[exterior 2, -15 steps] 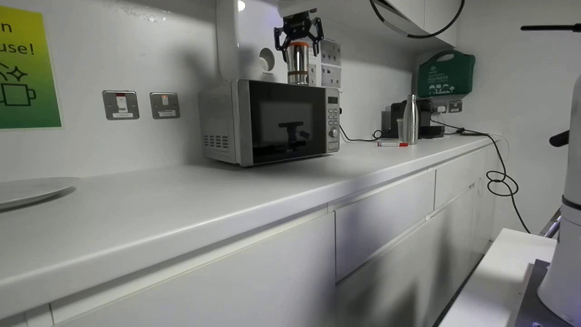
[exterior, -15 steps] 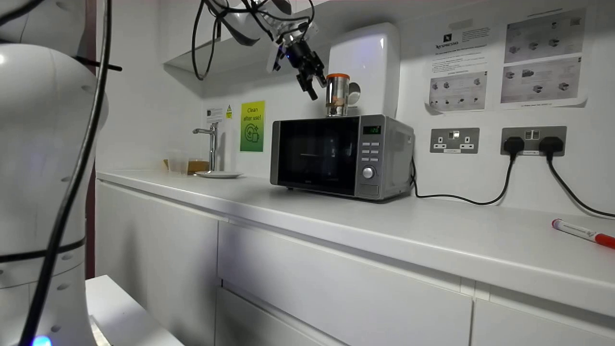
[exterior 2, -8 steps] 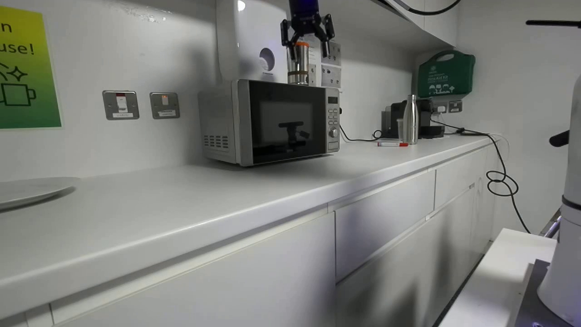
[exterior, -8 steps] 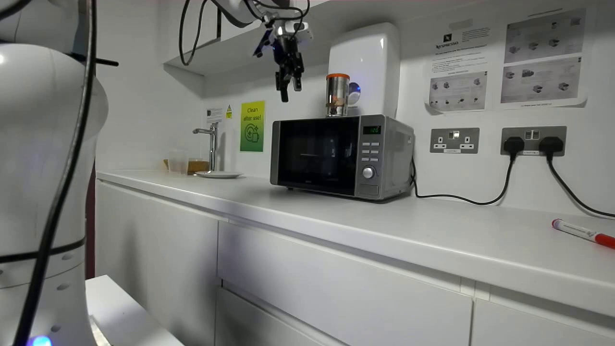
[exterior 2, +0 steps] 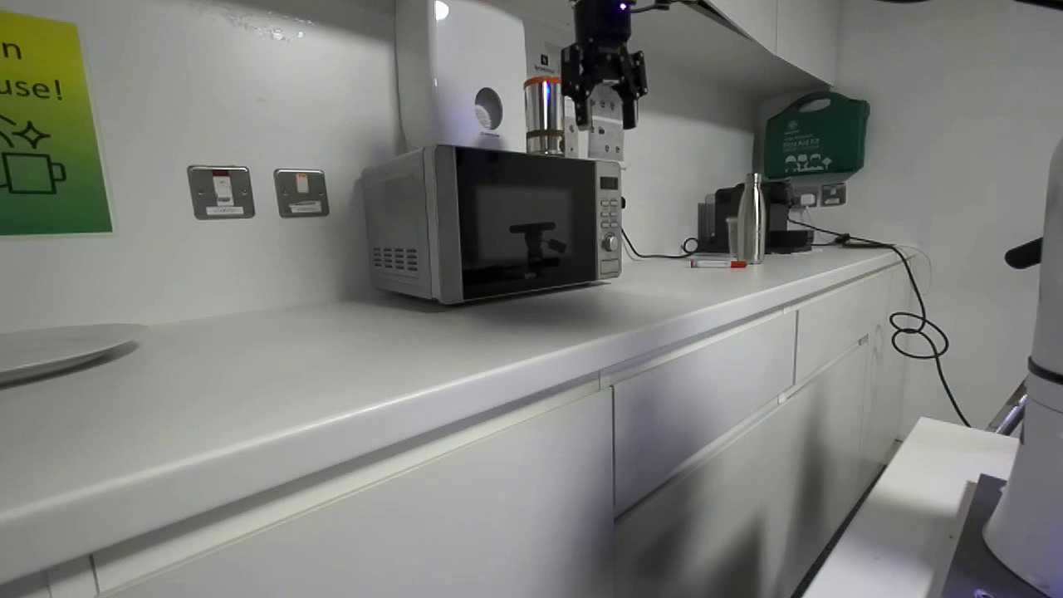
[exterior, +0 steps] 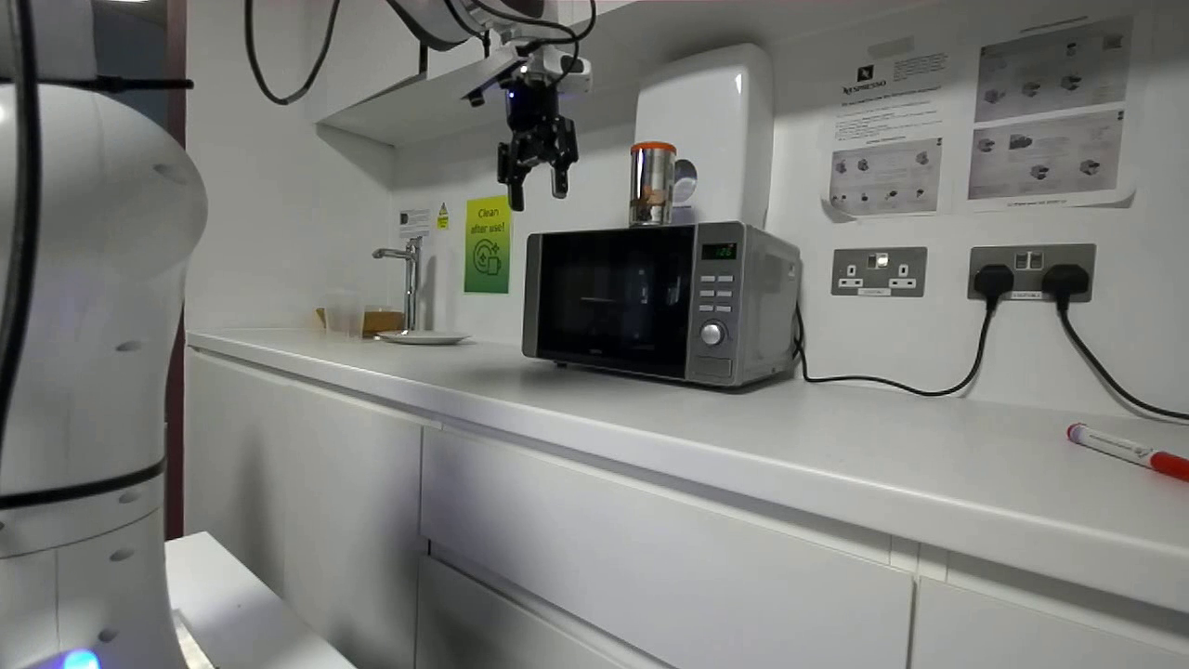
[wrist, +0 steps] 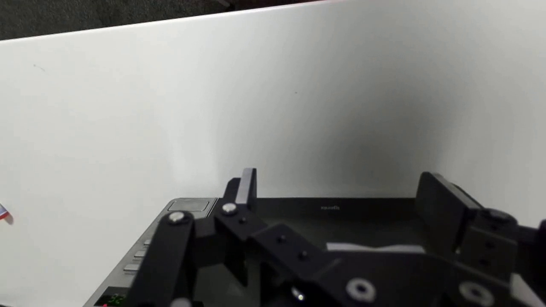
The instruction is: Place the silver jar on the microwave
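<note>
The silver jar, a shiny metal cylinder with an orange rim on top, stands upright on the microwave's top in both exterior views [exterior: 652, 181] [exterior 2: 544, 120]. The microwave, silver-grey with a dark door, sits on the counter [exterior: 613, 297] [exterior 2: 527, 228]. Its front edge and control panel also show in the wrist view [wrist: 187, 205]. My gripper [exterior: 538, 193] [exterior 2: 606, 120] is open and empty, pointing down, in front of and apart from the jar. In an exterior view it appears just right of the jar. In the wrist view its fingers [wrist: 337, 183] are wide apart with nothing between them. The jar is out of the wrist view.
A white wall-mounted box [exterior: 711, 111] is behind the jar. A wall cupboard [exterior: 446, 102] hangs near the arm. A plate [exterior: 423, 337], a tap [exterior: 411, 279], a red marker [exterior: 1129, 449] and a metal bottle [exterior 2: 751, 220] are on the counter [exterior: 520, 372].
My open gripper has backed away from the jar, out toward the counter's front, and turned from tilted to pointing straight down. The jar has stayed in place on the microwave.
</note>
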### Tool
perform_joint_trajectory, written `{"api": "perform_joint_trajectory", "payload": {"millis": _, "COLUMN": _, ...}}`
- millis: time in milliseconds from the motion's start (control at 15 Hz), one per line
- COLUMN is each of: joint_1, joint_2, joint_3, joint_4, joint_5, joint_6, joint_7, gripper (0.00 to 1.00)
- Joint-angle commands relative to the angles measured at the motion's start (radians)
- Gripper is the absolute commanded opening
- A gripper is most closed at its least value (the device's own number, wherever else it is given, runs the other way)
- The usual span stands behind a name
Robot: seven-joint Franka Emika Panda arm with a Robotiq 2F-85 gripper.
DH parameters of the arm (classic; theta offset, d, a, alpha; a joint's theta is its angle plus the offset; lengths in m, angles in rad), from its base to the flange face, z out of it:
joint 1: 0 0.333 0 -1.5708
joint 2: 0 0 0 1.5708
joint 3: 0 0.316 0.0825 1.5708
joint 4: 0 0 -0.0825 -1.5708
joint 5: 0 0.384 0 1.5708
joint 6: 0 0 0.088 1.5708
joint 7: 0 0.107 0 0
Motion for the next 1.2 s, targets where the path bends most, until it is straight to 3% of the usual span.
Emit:
{"api": "perform_joint_trajectory", "payload": {"millis": 0, "joint_1": -0.016, "joint_2": -0.023, "joint_3": 0.014, "joint_4": -0.03, "joint_5": 0.004, "joint_6": 0.005, "joint_7": -0.008, "gripper": 1.0}}
{"api": "perform_joint_trajectory", "payload": {"millis": 1133, "joint_1": -0.015, "joint_2": -0.014, "joint_3": 0.016, "joint_4": -0.025, "joint_5": 0.004, "joint_6": 0.005, "joint_7": -0.006, "gripper": 1.0}}
